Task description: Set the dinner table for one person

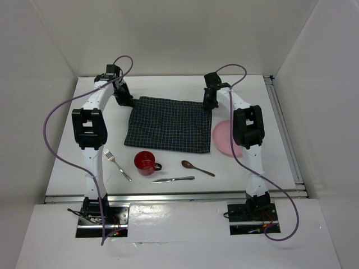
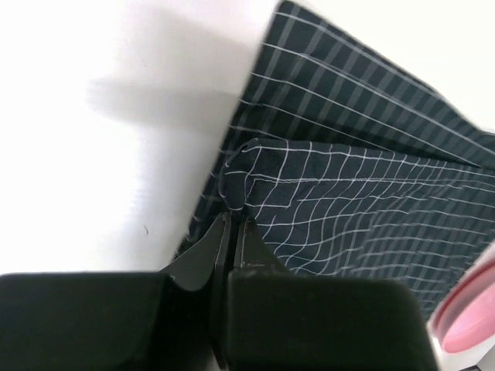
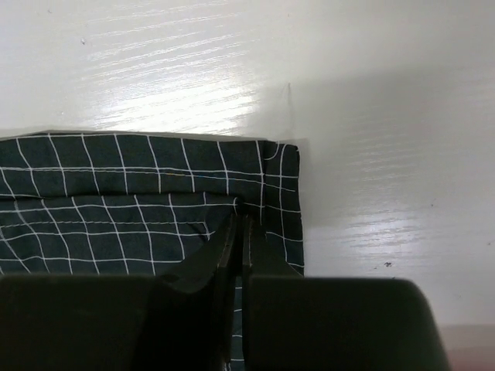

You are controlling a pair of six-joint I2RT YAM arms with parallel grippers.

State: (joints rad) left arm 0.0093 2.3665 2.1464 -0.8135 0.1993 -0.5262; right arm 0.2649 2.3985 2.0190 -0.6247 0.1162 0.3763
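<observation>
Left gripper (image 2: 232, 224), right gripper (image 3: 240, 224) on mat (image 1: 168, 126) corners

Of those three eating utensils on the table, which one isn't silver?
The spoon, lying right of the red cup: it is brown, while the fork and knife are silvery.

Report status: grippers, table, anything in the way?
Left gripper, right gripper: each shut on a far corner of checked mat. Mat spread mid dinner table. Pink plate beside mat's right edge.
</observation>
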